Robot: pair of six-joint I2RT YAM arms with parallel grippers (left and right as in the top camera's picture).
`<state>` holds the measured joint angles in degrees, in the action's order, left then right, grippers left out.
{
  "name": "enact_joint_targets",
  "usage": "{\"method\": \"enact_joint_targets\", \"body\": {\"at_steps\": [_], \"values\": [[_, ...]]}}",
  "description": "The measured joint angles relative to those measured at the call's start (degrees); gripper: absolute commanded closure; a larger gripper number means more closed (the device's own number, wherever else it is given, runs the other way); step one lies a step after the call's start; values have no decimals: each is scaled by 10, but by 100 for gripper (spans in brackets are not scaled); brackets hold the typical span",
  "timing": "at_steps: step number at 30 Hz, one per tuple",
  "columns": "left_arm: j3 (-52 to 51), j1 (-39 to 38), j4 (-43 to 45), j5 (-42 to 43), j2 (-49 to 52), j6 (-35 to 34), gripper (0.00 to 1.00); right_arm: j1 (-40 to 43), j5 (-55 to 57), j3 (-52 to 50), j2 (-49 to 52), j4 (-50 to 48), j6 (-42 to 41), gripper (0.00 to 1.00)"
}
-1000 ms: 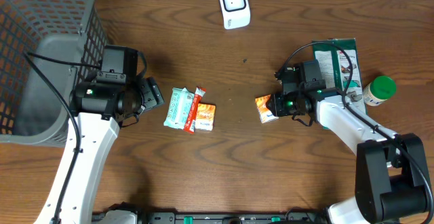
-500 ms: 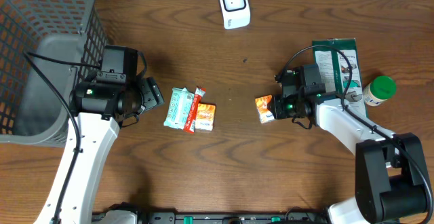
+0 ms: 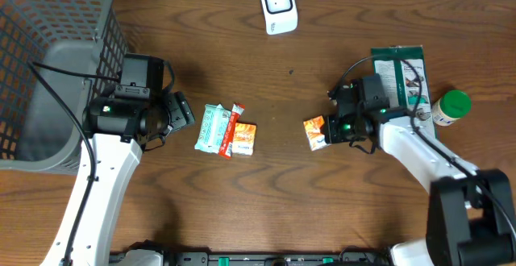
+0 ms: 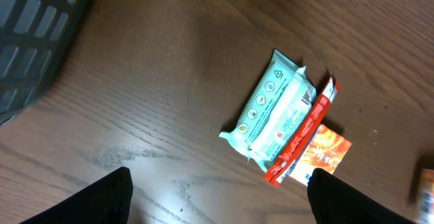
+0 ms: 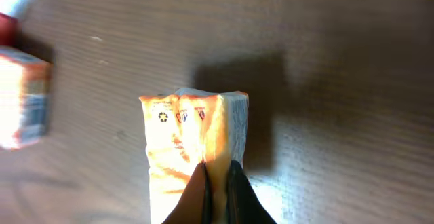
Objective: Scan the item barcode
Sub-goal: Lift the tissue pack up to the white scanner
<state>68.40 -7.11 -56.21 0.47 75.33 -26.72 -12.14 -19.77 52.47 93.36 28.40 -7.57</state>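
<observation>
A small orange packet is pinched at its edge by my right gripper, just right of the table's middle. In the right wrist view the fingers are shut on the packet's lower edge, and its shadow falls on the wood behind it. The white barcode scanner stands at the far edge, well apart from the packet. My left gripper hovers open left of a small pile. In the left wrist view its gripper holds nothing.
The pile holds a mint-green pack, a red stick and another orange packet. A grey basket fills the far left. A green pouch and a green-capped bottle lie at the right.
My right gripper has shut on the orange packet, which has tilted a little. The left arm has not moved.
</observation>
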Motion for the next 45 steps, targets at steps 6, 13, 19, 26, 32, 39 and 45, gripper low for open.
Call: {"method": "enact_joint_targets", "body": {"at_steps": [6, 13, 19, 26, 32, 39, 45], "values": [[0, 0, 0, 0, 0, 0, 17, -20, 70, 154, -50, 162, -3, 99], [0, 0, 0, 0, 0, 0, 17, -103, 239, 337, -54, 303, -13, 99], [0, 0, 0, 0, 0, 0, 16, -166, 363, 512, -41, 389, -23, 99], [0, 0, 0, 0, 0, 0, 17, -198, 489, 771, 57, 495, -20, 99], [0, 0, 0, 0, 0, 0, 17, -210, 566, 877, 167, 479, 14, 99], [0, 0, 0, 0, 0, 0, 17, -224, 658, 881, 296, 304, 121, 99], [0, 0, 0, 0, 0, 0, 17, -224, 696, 880, 399, 148, 248, 99]]}}
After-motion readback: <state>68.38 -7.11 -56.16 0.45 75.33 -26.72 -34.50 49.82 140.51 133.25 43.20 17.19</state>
